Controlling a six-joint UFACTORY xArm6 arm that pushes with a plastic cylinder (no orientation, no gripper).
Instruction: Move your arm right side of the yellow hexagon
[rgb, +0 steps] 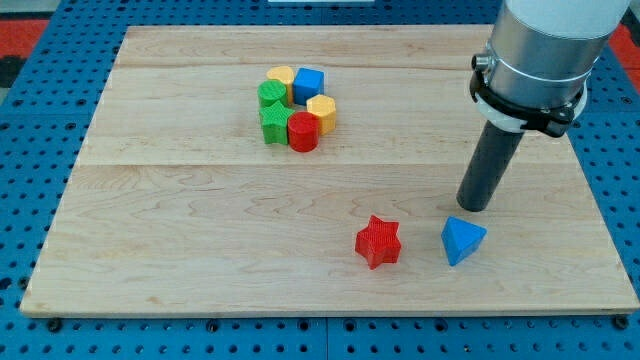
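The yellow hexagon (322, 112) sits on the right side of a tight cluster in the upper middle of the wooden board (180, 210). The cluster also holds a second yellow block (281, 78), a blue block (309, 83), two green blocks (271, 95) (275, 123) and a red cylinder (303, 131). My tip (474, 205) rests on the board far to the right of and below the hexagon. It stands just above a blue triangular block (462, 240). A red star (378, 242) lies to the left of that blue block.
The arm's grey body (545, 50) fills the view's top right corner above the rod. A blue perforated table (20, 170) surrounds the board on all sides.
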